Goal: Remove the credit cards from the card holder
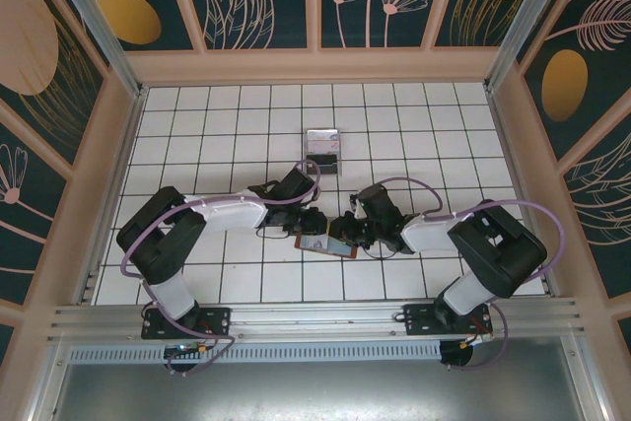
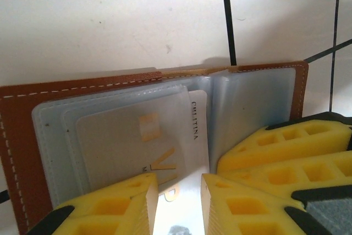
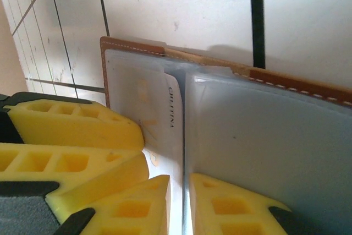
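The brown card holder [image 1: 325, 244] lies open on the white tiles between both grippers. In the left wrist view its leather edge [image 2: 82, 89] frames clear sleeves, and a pale credit card [image 2: 137, 141] with gold lettering sticks partway out of one. My left gripper [image 2: 179, 205] is open, its yellow fingers set apart over that card's free end. My right gripper [image 3: 186, 207] is slightly open at the edge of a clear sleeve page [image 3: 264, 136] of the holder [image 3: 286, 78]. The pale card [image 3: 165, 114] lies just left of that page. From above, the left gripper [image 1: 315, 224] and right gripper [image 1: 347, 232] nearly touch.
A small clear box [image 1: 322, 148] with something dark in it sits about two tiles behind the holder. Wooden walls [image 1: 118, 155] close in the tiled floor on three sides. A metal rail [image 1: 315, 317] runs along the near edge.
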`<action>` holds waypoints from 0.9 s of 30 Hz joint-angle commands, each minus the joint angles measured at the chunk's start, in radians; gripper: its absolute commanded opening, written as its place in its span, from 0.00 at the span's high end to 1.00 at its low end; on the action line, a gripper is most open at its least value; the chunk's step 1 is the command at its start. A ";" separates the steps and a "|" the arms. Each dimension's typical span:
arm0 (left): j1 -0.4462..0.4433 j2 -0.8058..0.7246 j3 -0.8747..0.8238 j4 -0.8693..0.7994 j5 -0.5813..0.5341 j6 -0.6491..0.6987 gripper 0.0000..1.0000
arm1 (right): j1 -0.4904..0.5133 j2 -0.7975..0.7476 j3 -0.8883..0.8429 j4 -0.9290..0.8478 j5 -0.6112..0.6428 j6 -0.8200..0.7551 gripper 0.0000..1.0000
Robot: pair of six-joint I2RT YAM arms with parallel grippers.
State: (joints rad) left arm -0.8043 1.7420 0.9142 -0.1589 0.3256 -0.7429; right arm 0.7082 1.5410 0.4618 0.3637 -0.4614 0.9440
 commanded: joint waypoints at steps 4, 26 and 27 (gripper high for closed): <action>0.000 0.020 -0.018 -0.048 -0.041 0.001 0.71 | -0.003 -0.002 -0.023 -0.004 0.010 0.013 0.86; 0.000 -0.036 -0.001 -0.129 -0.145 0.016 0.71 | 0.005 0.023 0.123 -0.459 0.245 -0.066 0.85; 0.000 -0.052 -0.003 -0.131 -0.149 0.014 0.71 | 0.007 0.022 0.131 -0.476 0.257 -0.068 0.85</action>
State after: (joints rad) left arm -0.8085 1.7241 0.9173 -0.1959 0.2447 -0.7422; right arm 0.7162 1.5326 0.5823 0.0757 -0.3363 0.9119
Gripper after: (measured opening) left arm 0.293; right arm 0.149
